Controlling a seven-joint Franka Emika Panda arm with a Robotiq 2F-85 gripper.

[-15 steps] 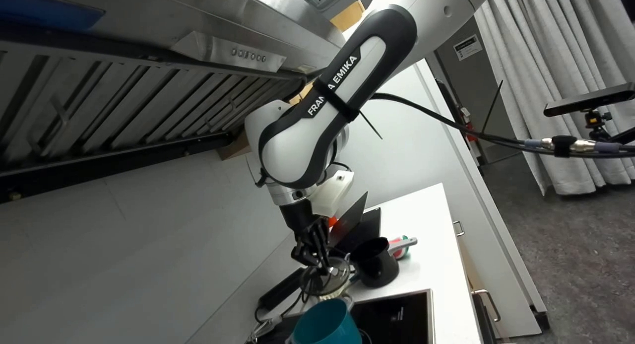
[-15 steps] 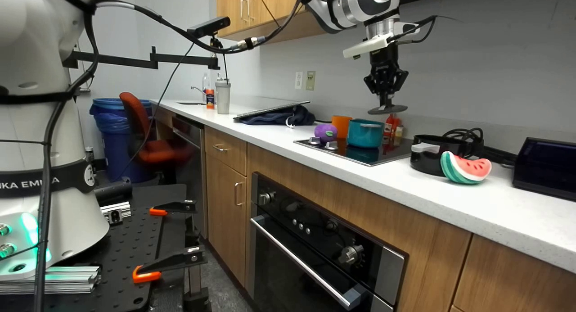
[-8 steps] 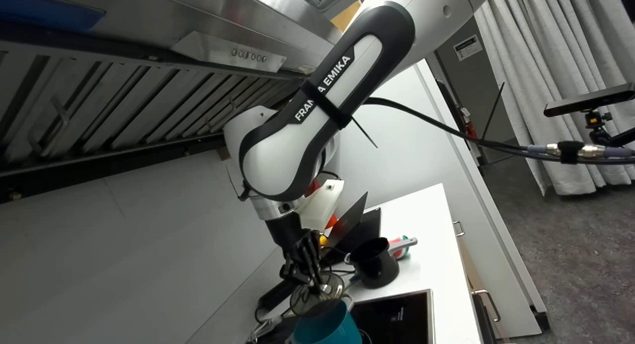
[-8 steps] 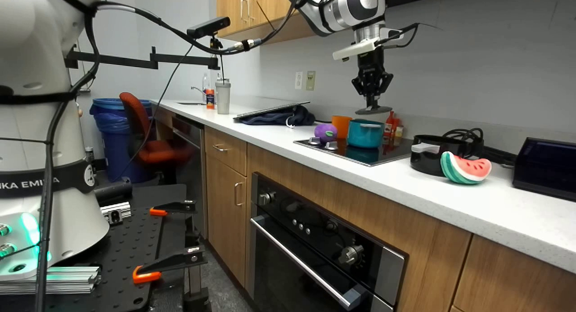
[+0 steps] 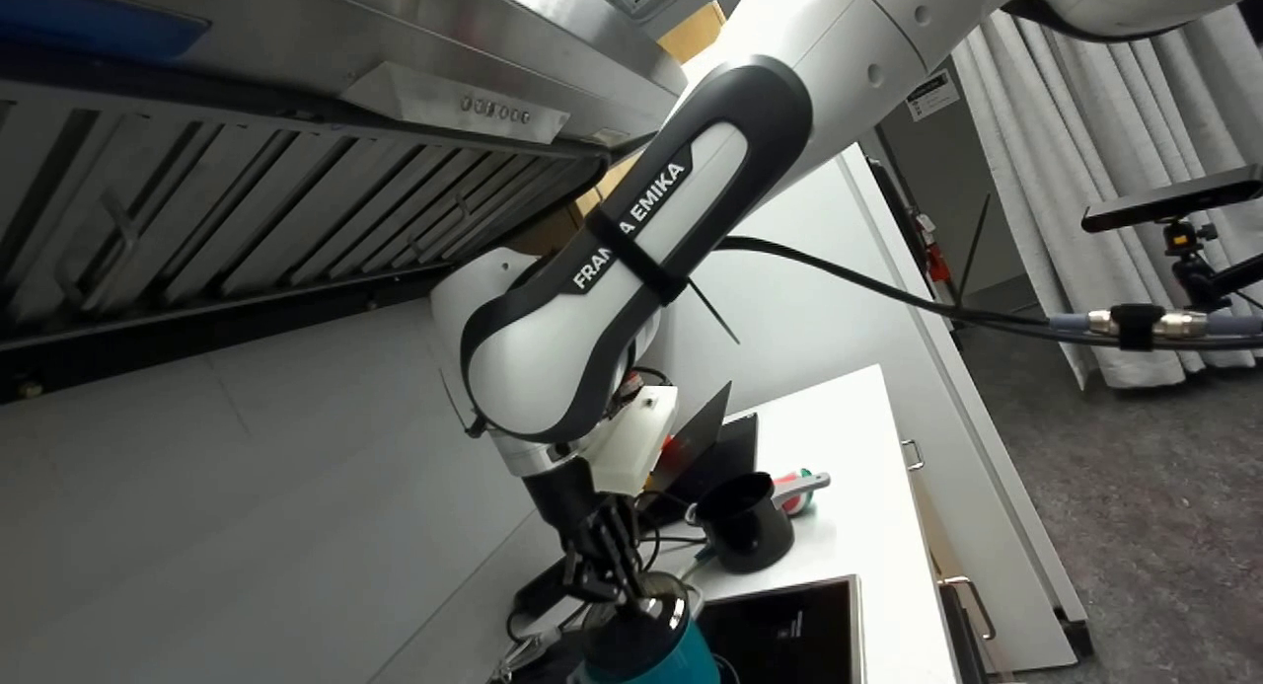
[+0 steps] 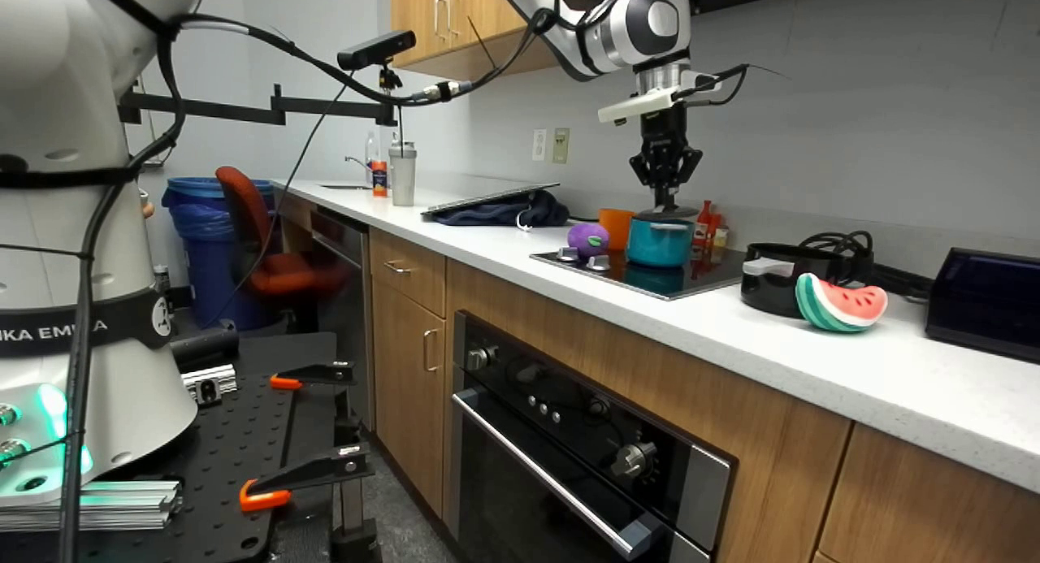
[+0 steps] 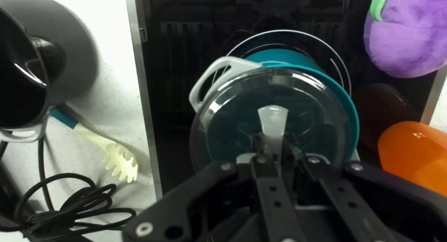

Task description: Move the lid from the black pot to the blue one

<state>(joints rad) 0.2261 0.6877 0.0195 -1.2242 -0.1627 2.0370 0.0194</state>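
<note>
The lid (image 7: pixel 241 102) is clear glass with a pale handle (image 7: pixel 273 118). My gripper (image 7: pixel 273 140) is shut on that handle, with a finger on each side. The lid is over the mouth of the blue pot (image 7: pixel 352 119), shifted to the left of it in the wrist view. In both exterior views the lid (image 5: pixel 636 640) (image 6: pixel 666 214) is at the pot's rim (image 6: pixel 658 242); whether it touches all round I cannot tell. The black pot (image 6: pixel 772 293) stands uncovered on the counter; it also shows in the wrist view (image 7: pixel 71 53).
The blue pot stands on the black cooktop (image 7: pixel 171 78). A purple plush toy (image 7: pixel 405 36) and an orange cup (image 7: pixel 415 154) are close by. A pasta spoon (image 7: pixel 118 161), cables (image 7: pixel 70 210) and a toy watermelon slice (image 6: pixel 841 303) lie on the counter. Red bottles (image 6: pixel 705 222) stand behind.
My gripper has carried the lid from the side toward the blue pot, then down to its rim. It is still shut on the handle. The pots have not moved.
</note>
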